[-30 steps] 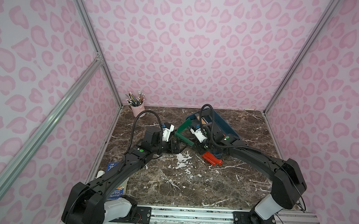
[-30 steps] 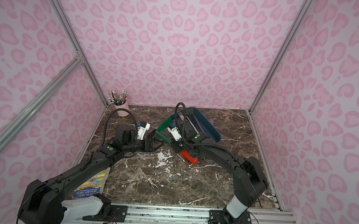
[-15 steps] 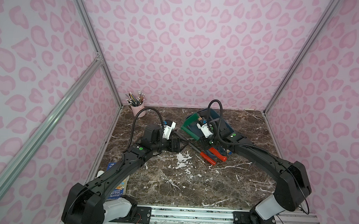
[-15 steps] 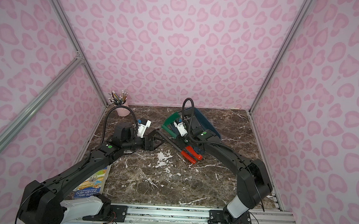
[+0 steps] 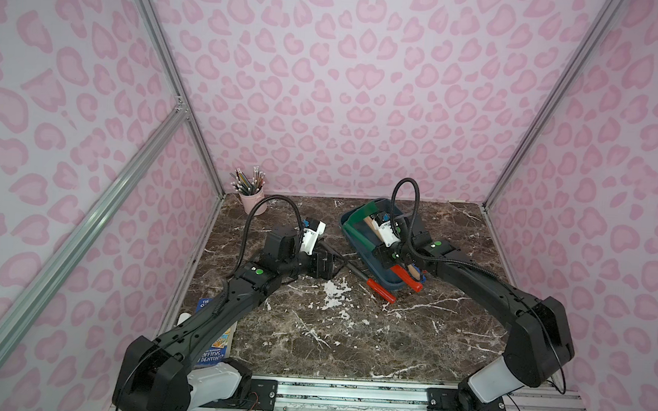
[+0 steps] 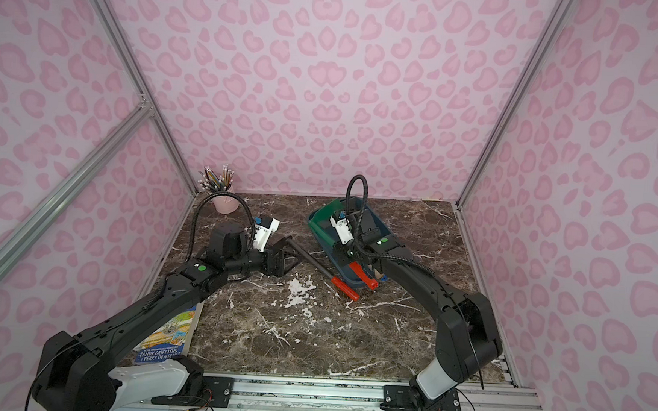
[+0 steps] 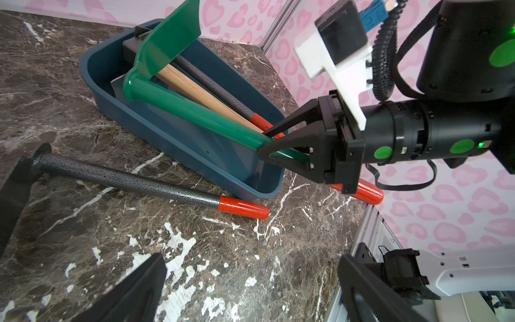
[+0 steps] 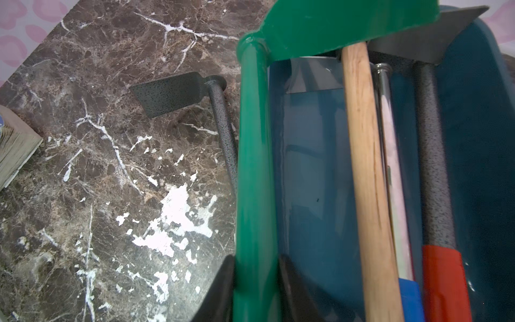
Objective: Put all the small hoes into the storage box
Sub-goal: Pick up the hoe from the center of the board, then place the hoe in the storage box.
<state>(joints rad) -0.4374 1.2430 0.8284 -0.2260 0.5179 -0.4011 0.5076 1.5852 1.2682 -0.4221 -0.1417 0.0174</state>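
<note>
A dark, white-veined marble tabletop (image 5: 330, 343) bears a dark blue plastic tray (image 7: 156, 128), a grey-shafted, red-handled small hoe (image 7: 139, 183), a pink pencil cup (image 5: 254, 204) and a paperback book (image 6: 166, 337).

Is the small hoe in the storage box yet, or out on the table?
Out. The small hoe lies flat on the marble table beside the storage box, wholly outside its walls.
</note>
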